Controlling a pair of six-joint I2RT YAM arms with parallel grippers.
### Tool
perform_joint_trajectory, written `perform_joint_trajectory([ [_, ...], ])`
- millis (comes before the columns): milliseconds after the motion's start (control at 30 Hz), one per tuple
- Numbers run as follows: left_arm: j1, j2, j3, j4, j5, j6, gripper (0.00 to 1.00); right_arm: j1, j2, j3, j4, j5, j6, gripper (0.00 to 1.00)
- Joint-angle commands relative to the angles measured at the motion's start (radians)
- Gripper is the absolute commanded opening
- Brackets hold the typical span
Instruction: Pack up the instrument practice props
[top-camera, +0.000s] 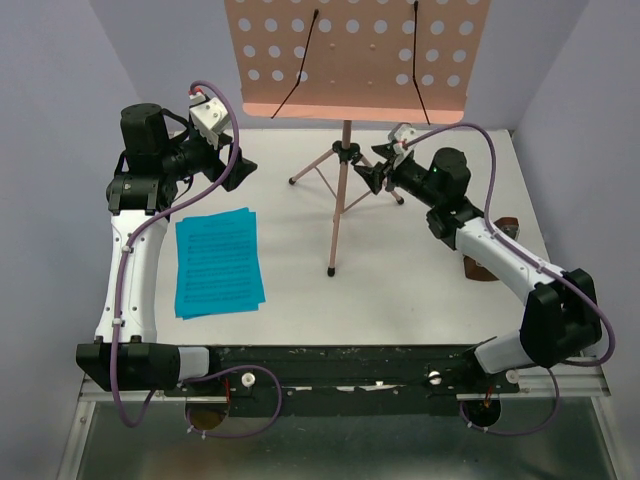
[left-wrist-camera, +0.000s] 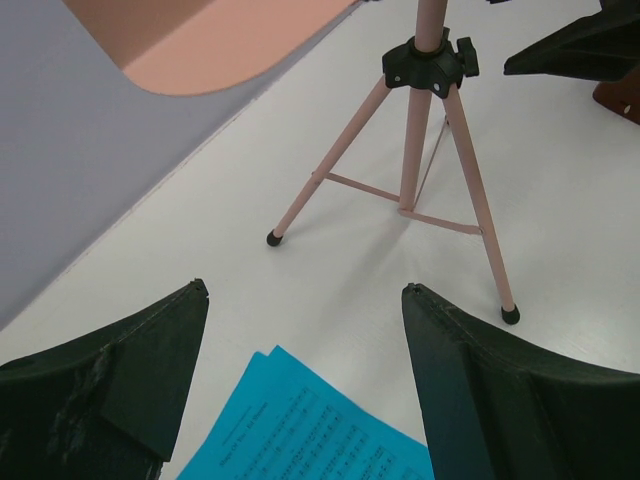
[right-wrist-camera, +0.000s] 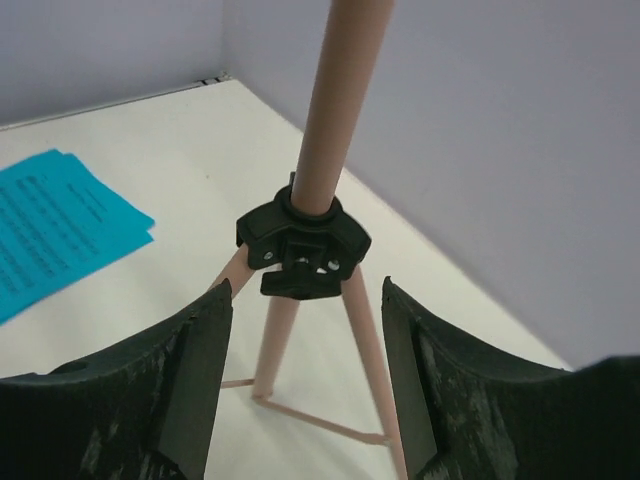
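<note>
The salmon-pink music stand (top-camera: 346, 155) stands at the back centre on its tripod, its hole-dotted desk (top-camera: 350, 50) high above. Blue music sheets (top-camera: 218, 262) lie flat on the table at the left. My left gripper (top-camera: 238, 170) hangs open above the sheets' far edge (left-wrist-camera: 310, 430), empty (left-wrist-camera: 305, 290). My right gripper (top-camera: 378, 168) is open (right-wrist-camera: 307, 285), its fingertips just short of the stand's black collar knob (right-wrist-camera: 303, 250), touching nothing. The brown metronome (top-camera: 481, 270) shows only in bits behind my right forearm.
Grey walls close the table on the left, back and right. The tripod legs (left-wrist-camera: 400, 190) spread across the table's middle, one foot (top-camera: 331, 269) reaching towards the front. The desk overhangs the back of the table.
</note>
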Motion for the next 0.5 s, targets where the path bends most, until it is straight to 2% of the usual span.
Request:
perform_joint_trajectory([
  [0, -0.006, -0.017, 0.013, -0.001, -0.002, -0.002, 0.88, -0.004, 0.055, 0.037, -0.001, 0.107, 0.361, 0.69],
  [467, -0.006, -0.060, -0.030, -0.022, -0.021, 0.025, 0.88, -0.011, 0.098, 0.071, 0.019, 0.102, 0.524, 0.67],
])
